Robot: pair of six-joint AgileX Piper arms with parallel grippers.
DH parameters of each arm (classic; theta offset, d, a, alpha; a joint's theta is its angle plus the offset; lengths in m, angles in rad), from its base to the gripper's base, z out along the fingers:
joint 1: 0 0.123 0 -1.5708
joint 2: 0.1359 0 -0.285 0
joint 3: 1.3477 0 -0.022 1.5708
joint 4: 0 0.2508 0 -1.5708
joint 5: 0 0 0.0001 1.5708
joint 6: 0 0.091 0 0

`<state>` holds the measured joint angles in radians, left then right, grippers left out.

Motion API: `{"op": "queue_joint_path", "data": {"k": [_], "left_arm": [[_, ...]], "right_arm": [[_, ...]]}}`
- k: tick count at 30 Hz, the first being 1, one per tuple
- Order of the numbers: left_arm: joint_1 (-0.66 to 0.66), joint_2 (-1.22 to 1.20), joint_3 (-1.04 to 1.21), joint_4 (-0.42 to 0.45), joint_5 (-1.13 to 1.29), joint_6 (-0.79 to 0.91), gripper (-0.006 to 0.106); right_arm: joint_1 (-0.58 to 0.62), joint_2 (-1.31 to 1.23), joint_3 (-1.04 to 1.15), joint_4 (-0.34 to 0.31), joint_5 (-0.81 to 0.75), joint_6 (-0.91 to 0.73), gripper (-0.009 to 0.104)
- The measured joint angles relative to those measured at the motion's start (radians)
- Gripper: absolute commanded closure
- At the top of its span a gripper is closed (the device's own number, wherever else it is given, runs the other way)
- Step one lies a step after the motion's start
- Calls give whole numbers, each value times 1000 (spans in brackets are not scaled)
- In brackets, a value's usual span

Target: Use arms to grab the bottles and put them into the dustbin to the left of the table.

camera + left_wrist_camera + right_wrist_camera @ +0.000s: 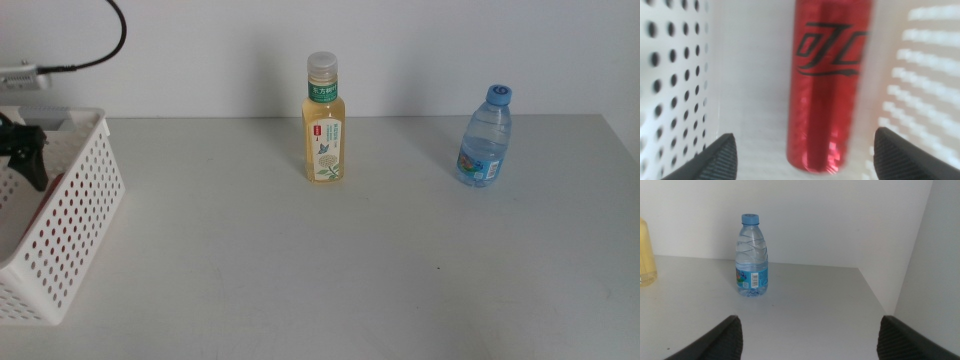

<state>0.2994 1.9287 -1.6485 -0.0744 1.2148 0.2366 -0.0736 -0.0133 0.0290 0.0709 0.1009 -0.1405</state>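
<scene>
The slim red cola can (827, 85) lies inside the white perforated dustbin (70, 215) at the table's left edge. My left gripper (804, 136) hangs over it inside the dustbin, open and empty, with the can between the spread jaws but apart from them. In the middle view the left gripper (22, 150) shows as black fingers over the basket. The tall yellow tea bottle (323, 125) stands upright at the table's centre back. The small blue-capped water bottle (485, 140) stands upright at the back right. My right gripper (809, 320) is open and empty, some way in front of the water bottle (752, 255).
The grey-white table (350, 270) ends at a white wall behind the bottles. A black cable (100, 50) runs above the dustbin. The tea bottle's edge (646, 255) shows in the right wrist view. The table's right edge (875, 292) lies near the water bottle.
</scene>
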Motion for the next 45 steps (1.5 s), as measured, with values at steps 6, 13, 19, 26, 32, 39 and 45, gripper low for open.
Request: {"op": "queue_joint_path", "data": {"k": [6,13,19,26,32,39,45], "left_arm": [[-116,-208,0,74,13,-125,7],[-331,-397,0,90,-19,-153,7],[-520,-458,0,88,-111,-196,7],[-696,-463,10,130,-201,-199,7],[-818,-555,248,217,-532,-259,7],[-852,-708,672,232,-1078,-304,11],[-852,-742,925,155,-1376,-307,13]], "right_arm": [[0,0,0,0,0,0,1],[0,0,0,0,0,0,1],[0,0,0,0,0,0,1],[0,0,0,0,0,0,1],[0,0,0,0,0,0,1],[0,0,0,0,0,0,1],[0,0,0,0,0,0,1]]}}
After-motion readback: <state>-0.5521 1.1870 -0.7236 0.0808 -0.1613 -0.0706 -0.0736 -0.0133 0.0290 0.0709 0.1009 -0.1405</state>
